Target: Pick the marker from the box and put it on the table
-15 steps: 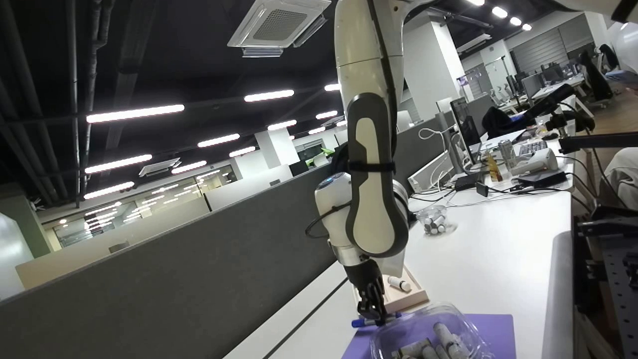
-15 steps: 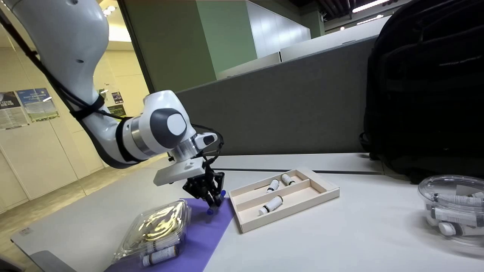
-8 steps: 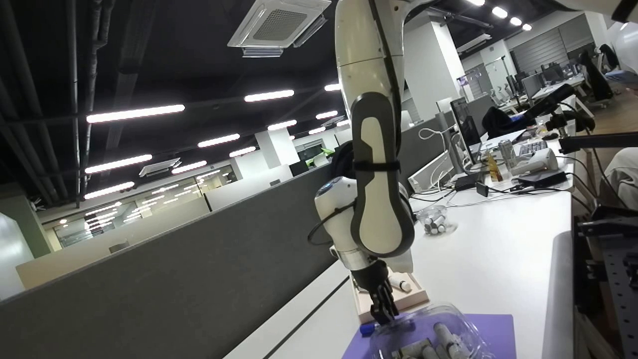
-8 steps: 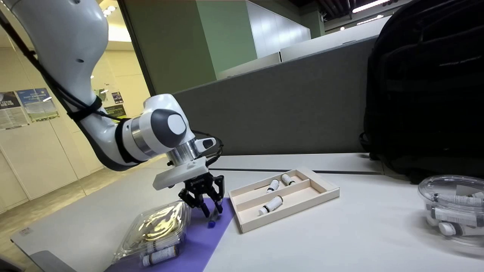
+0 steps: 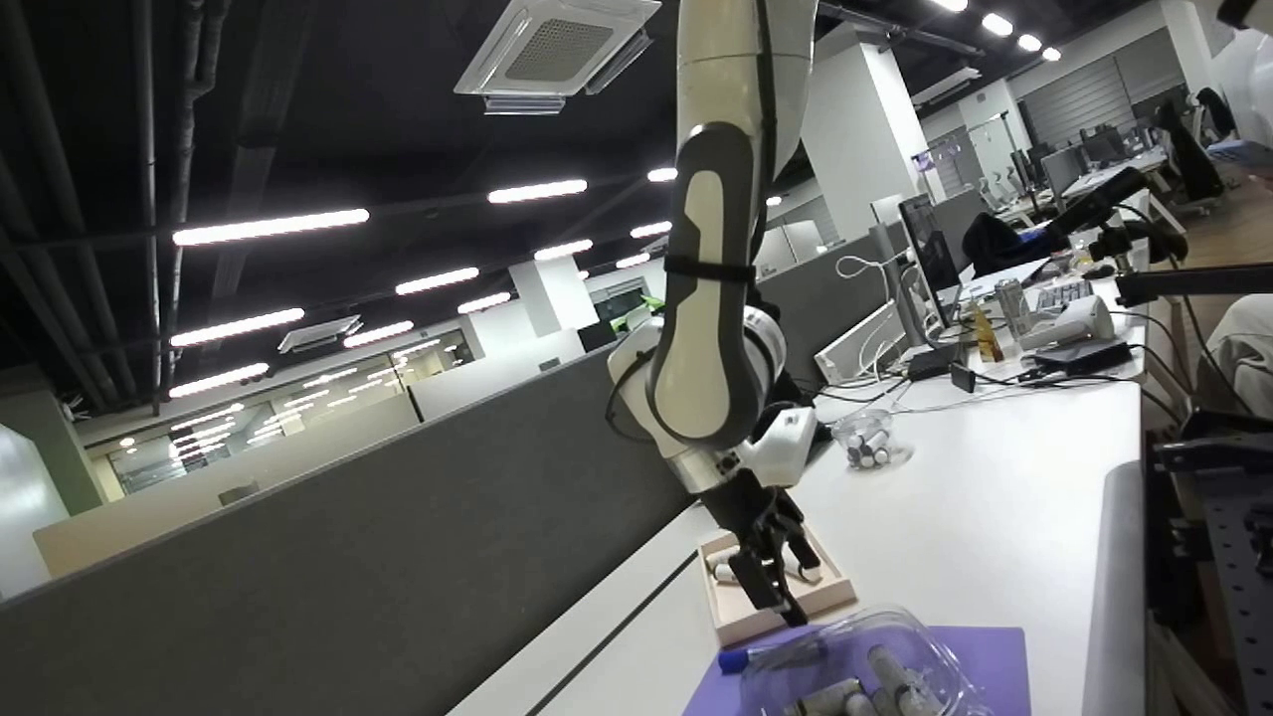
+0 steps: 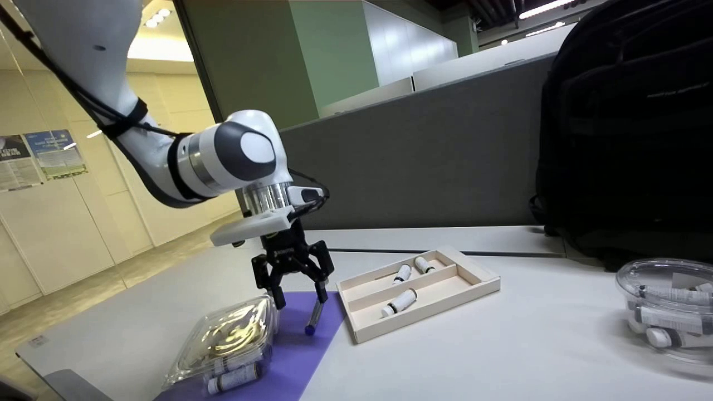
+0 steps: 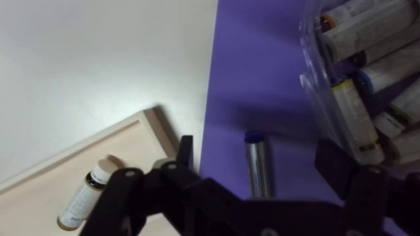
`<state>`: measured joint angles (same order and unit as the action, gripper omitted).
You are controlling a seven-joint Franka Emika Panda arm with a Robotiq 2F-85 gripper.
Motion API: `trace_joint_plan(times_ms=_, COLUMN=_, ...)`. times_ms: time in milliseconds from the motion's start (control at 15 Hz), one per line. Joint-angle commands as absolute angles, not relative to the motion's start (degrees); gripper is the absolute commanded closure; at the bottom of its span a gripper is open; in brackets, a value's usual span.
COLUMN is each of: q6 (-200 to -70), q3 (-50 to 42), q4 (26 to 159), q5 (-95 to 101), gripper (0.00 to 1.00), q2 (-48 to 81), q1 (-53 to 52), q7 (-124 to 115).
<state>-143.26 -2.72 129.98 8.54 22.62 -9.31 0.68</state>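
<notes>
On the purple sheet (image 6: pixel 298 359): that's where my marker (image 7: pixel 257 167) lies, silver barrel with a blue end showing, near the box (image 6: pixel 429 310) but outside it.
Gripper (image 6: pixel 301 301): released, fingers (image 7: pixel 333 170) spread wide and pointing downward. From the wrist view I see the marker between them, clear of both, its lower end hidden behind the gripper body.
Box: tan, shallow, split by dividers. I count three small bottles (image 6: pixel 399 302) lying in it in an exterior view, two in the far long compartment, one in the near one.
Clear container (image 6: pixel 225 337): plastic clamshell, also on the sheet, with a bunch more bottles inside.
Table (image 6: pixel 501 356): white top under all of it, dark grey partition (image 6: pixel 418 161) along one edge.
Round tub (image 6: pixel 626 287): see-through, bottles in it too, well apart from the box.
Backpack (image 6: pixel 624 145): big black one, up by the partition, behind the tub.
</notes>
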Motion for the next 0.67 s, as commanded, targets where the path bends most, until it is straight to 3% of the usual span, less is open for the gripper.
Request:
trace_joint_plan(times_ms=0, q6=-137.33, q3=-1.58, q4=130.47, q5=5.94, gripper=0.0, q2=16.71, q1=-7.5, q7=-4.29)
trace_joint_plan(times_ms=600, q6=-150.35, q3=-1.94, q4=133.13, q5=1.59, gripper=0.0, q2=12.51, q1=-4.85, q7=-12.35)
